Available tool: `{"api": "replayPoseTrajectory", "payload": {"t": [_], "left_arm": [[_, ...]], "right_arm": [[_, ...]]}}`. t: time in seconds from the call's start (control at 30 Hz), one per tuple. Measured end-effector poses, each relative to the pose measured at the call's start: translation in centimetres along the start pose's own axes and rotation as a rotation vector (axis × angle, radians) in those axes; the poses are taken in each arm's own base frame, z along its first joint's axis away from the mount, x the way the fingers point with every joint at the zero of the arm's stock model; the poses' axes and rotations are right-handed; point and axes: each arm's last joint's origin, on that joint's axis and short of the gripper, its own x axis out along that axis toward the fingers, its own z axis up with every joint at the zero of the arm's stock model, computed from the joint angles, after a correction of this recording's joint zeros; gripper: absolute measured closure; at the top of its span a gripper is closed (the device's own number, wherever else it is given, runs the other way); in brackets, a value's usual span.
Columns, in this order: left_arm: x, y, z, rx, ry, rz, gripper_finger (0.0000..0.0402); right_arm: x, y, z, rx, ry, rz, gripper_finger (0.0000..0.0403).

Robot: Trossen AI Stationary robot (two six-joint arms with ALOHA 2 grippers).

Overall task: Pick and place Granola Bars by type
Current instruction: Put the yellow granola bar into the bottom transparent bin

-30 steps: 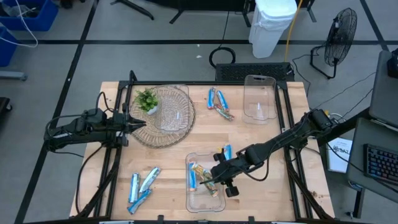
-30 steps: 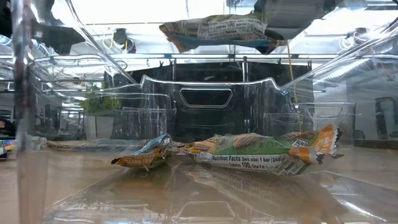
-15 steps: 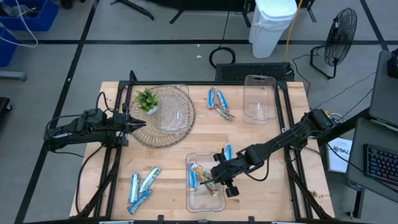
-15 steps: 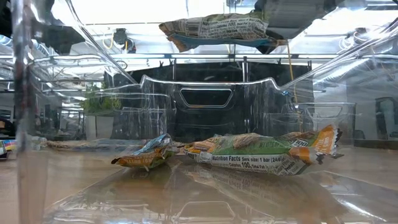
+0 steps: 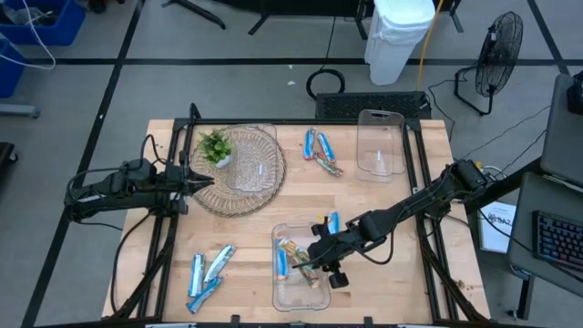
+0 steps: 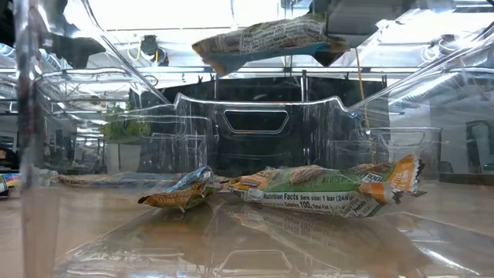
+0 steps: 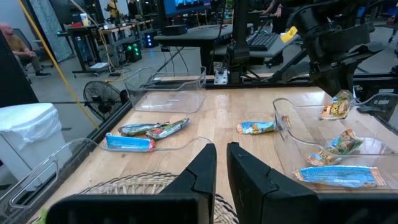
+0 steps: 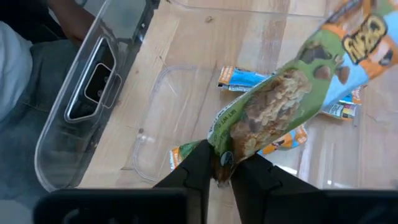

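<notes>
- A green-and-orange granola bar [image 8: 292, 93] is hanging in the air over the near clear container [image 5: 284, 296], pinched at one end by the right gripper [image 8: 222, 163], whose fingers are starting to open on the wrapper.
- In the low view the held bar [image 6: 262, 40] is floating above two more bars lying on the container floor: a long green-and-orange one [image 6: 328, 189] and a smaller crumpled one [image 6: 179, 191] just beside it.
- Seen from overhead, a blue bar [image 5: 282, 263] is also resting inside that container, and another blue bar [image 5: 333, 221] is lying on the table just outside its far rim.
- A small cluster of blue and tan bars [image 5: 321, 151] is sitting near the table's far edge, between the wicker basket [image 5: 262, 191] and an empty clear container [image 5: 380, 144].
- Three blue bars [image 5: 207, 273] are lying near the front left corner.
- The left gripper [image 7: 221, 163] is hovering at the wicker basket's edge beside the green plant [image 5: 216, 146], fingers nearly together and grasping nothing.
</notes>
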Motion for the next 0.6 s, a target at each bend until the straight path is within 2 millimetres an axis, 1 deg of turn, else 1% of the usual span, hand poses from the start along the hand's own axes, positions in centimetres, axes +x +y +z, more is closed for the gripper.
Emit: {"api": "replayPoseTrajectory", "payload": {"t": [0.33, 0.47, 0.6], "left_arm": [[0.00, 0.00, 0.00, 0.000, 0.000, 0.000, 0.0355], [0.00, 0.00, 0.00, 0.000, 0.000, 0.000, 0.0355], [0.00, 0.00, 0.00, 0.000, 0.000, 0.000, 0.0355]], "right_arm": [[0.00, 0.06, 0.28, -0.001, -0.029, 0.007, 0.0301], [0.00, 0.06, 0.28, -0.001, -0.029, 0.007, 0.0292], [-0.01, 0.04, 0.28, -0.001, -0.029, 0.006, 0.0292]]}}
